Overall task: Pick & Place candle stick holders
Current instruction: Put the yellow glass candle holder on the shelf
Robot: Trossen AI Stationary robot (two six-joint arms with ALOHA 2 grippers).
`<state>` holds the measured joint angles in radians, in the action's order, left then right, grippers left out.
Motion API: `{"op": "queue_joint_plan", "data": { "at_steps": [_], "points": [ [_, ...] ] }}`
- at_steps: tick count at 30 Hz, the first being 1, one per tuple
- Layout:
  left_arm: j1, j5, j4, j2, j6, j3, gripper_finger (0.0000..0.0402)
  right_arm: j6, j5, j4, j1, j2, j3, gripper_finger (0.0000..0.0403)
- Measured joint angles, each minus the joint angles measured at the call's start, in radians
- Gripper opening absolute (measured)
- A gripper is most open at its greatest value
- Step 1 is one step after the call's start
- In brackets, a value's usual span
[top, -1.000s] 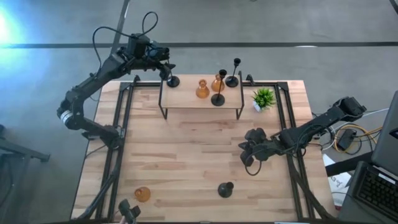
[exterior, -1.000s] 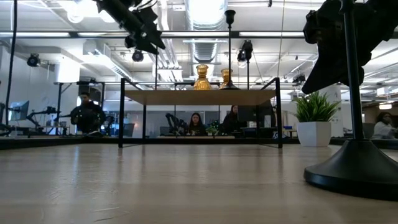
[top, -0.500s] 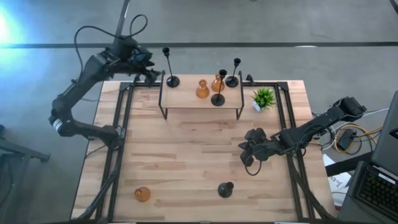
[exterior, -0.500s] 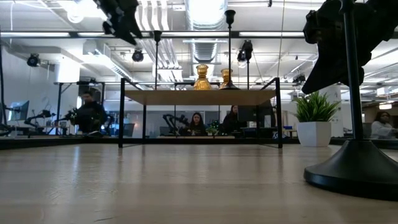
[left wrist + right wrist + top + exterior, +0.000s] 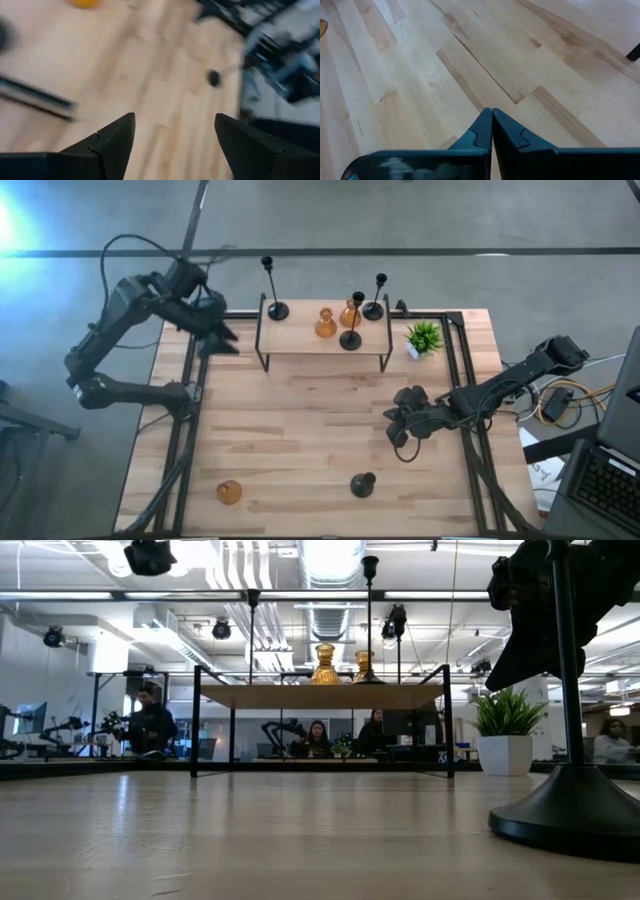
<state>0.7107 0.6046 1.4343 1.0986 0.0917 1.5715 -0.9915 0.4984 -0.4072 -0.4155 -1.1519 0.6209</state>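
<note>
A raised wooden shelf point(image 5: 310, 340) at the table's far side carries three black candle stick holders point(image 5: 275, 308) point(image 5: 350, 338) point(image 5: 373, 308) and two amber ones point(image 5: 325, 323) point(image 5: 349, 313), each standing on its base. One amber holder point(image 5: 229, 492) and one black holder point(image 5: 362, 485) stand on the table near the front edge. My left gripper point(image 5: 215, 340) hangs open above the table's far left corner, beside the shelf's left end, with nothing between its fingers point(image 5: 175, 116). My right gripper point(image 5: 400, 425) is shut and bare, right of the table's middle point(image 5: 492, 109).
A small green potted plant point(image 5: 424, 338) stands to the right of the shelf. Black metal rails point(image 5: 190, 400) run along the table's left and right sides. Bare wood lies between the shelf and the front edge. In the low view people sit in the room behind the table.
My left gripper has drawn away from the black holder at the shelf's left end, going toward the table's left edge and somewhat nearer, and has tipped as it went. That holder stays upright on the shelf.
</note>
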Motion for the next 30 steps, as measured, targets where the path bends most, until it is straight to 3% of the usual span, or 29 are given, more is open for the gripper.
{"op": "queue_joint_plan", "data": {
  "at_steps": [6, 12, 16, 20, 25, 28, 30],
  "points": [
    [-0.270, -0.005, -0.111, -0.068, 0.030, -0.117, 0.0278, 0.003, 0.003, 0.000, 0.000, 0.000, 0.000, 0.0008],
    [-0.559, -0.092, -0.477, -0.076, 0.028, -0.316, 0.0277, 0.005, 0.027, 0.000, 0.000, 0.000, 0.000, 0.0008],
    [-0.696, -0.108, -0.773, -0.035, 0.004, -0.451, 0.0277, 0.003, 0.028, -0.002, 0.000, 0.000, 0.000, 0.0008],
    [-0.770, -0.109, -0.997, 0.025, 0.003, -0.535, 0.0277, 0.005, 0.028, -0.003, -0.001, 0.000, 0.000, 0.0008],
    [-0.788, -0.130, -1.119, 0.121, -0.041, -0.560, 0.0277, 0.004, 0.023, 0.001, -0.001, 0.002, 0.000, 0.0008],
    [-0.787, -0.202, -1.172, 0.155, -0.131, -0.560, 0.0277, 0.062, -0.025, 0.044, -0.004, 0.012, 0.000, 0.0008],
    [-0.784, -0.286, -1.175, 0.158, -0.172, -0.561, 0.0277, 0.173, -0.119, 0.105, -0.006, 0.023, 0.000, 0.0008]
  ]
}}
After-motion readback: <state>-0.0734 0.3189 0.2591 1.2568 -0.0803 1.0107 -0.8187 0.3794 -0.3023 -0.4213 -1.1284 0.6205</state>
